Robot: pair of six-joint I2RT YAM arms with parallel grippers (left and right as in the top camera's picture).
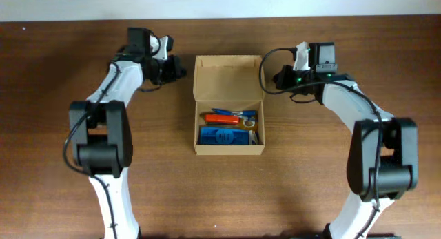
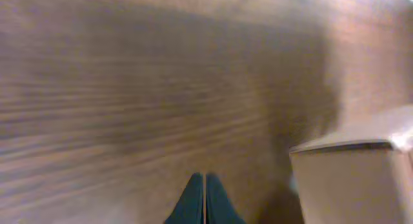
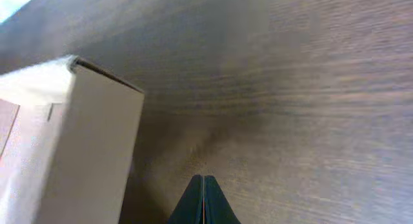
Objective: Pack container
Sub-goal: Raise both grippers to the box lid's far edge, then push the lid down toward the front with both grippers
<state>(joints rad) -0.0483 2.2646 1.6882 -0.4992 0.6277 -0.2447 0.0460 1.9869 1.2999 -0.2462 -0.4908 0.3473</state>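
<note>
One small rectangular tan-brown cardboard container [image 1: 229, 77] sits at the middle of the brown wooden table [image 1: 310, 191], between the two arms. Its hinged flap lid is open and lies on the far side, away from the arm bases. The open compartment faces up on the near side. With the flap open, the overall outline runs lengthwise from near to far, while the compartment itself is wider from left to right.

Contents visible in the overhead view:
- One flat blue rectangular pack [image 1: 222, 136], along the near wall.
- One orange-red item [image 1: 222, 118], just behind it.
- Other small pieces at the right wall are too small to identify.

The left gripper [image 2: 204, 197] is beside the flap's left edge, fingers pressed together and holding nothing. The right gripper [image 3: 203, 197] is beside the flap's right edge, likewise closed and empty.
</note>
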